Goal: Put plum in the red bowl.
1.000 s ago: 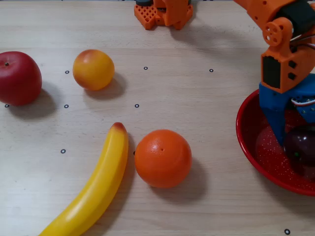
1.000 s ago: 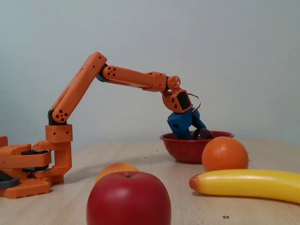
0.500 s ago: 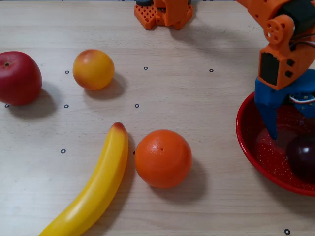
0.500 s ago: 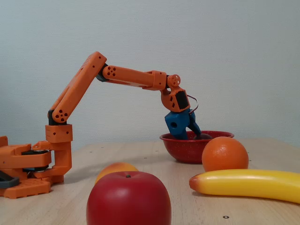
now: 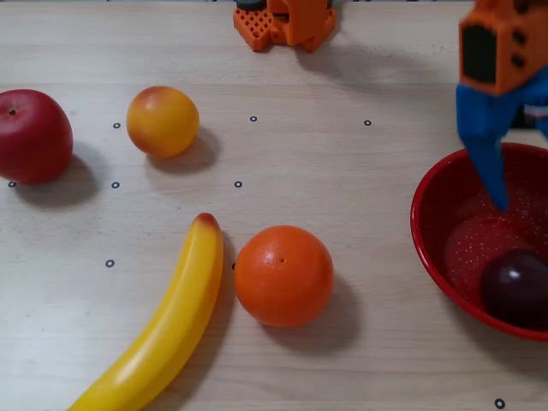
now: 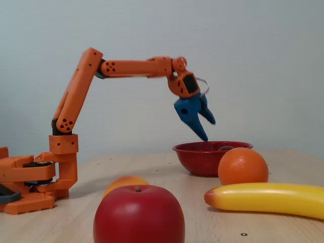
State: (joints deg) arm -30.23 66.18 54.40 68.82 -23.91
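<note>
**My arm, as it looks on screen**

I see an orange plastic arm [image 6: 76,96] built of boxy links, dotted with small dark screw holes near the joints. Its base [image 6: 28,182] is orange too, with a grid-patterned foot. The gripper [image 6: 205,129] has blue pointed fingers [image 5: 488,145], a black panel above them, and a thin pale cable looping beside.

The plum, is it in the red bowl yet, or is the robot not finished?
Done, it looks like: the plum lies inside the red bowl. Nothing is in hand: the end effector hangs open and empty above the bowl. Nothing seems left except perhaps pulling the arm back.
</note>
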